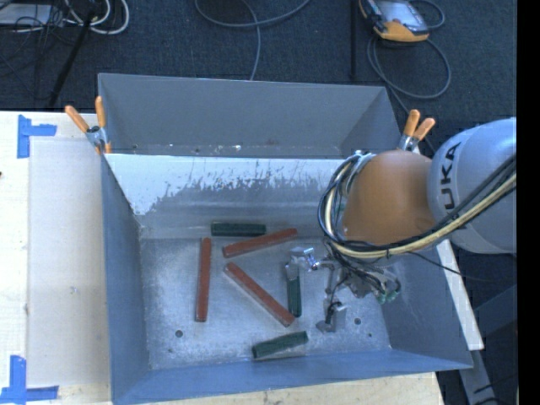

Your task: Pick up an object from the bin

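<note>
**A:** How do the fingers stand?

**B:** The fingers (332, 314) are released and spread wide, low over the floor of the grey bin (253, 133). Nothing is clamped between them.

**A:** What lies closest to them?

**B:** A short dark green stick (293, 298). It lies just beside the finger farther from the arm, with its length running toward the near wall. Its far end comes up to that finger's tip, but I cannot tell whether they touch. The other finger is apart from it on the arm's side, with bare floor between.

**A:** And farther out?

**B:** Just past that stick, away from the arm, lies a slanted red-brown stick (257, 294), its lower end close to the green one. Beyond the fingers, toward the far wall, is a second red-brown stick (260, 243), with a far dark green stick (238, 229) beside its outer end. Farthest from the fingers is a lone red-brown stick (203, 279), well apart from them. On the near-wall side is a near dark green stick (280, 345).

**A:** And above the fingers?

**B:** The wrist's orange cover (384, 197), with looped cables (333, 218) around it.
</note>
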`<state>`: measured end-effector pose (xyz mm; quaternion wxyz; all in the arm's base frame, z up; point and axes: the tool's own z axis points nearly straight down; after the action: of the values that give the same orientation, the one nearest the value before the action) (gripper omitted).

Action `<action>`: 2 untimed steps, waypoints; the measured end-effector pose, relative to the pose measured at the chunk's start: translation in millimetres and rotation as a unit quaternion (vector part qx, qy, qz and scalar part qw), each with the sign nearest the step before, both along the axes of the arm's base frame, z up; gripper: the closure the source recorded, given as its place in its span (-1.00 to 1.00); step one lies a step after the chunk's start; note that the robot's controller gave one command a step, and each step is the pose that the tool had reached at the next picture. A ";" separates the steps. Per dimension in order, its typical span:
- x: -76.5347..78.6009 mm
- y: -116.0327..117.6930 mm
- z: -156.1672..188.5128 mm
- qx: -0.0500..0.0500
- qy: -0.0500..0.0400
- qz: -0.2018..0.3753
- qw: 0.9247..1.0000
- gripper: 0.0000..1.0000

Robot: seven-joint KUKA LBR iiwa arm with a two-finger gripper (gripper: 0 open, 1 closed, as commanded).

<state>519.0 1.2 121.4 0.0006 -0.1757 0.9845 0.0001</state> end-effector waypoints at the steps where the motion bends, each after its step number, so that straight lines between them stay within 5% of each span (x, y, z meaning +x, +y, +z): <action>1: 27.3 7.3 -34.7 0.000 0.000 0.049 0.999 -1.00; 2: 32.0 -3.7 -50.8 0.001 0.000 0.228 0.974 1.00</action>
<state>551.0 -2.5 70.5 0.0005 -0.3951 0.9187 0.0010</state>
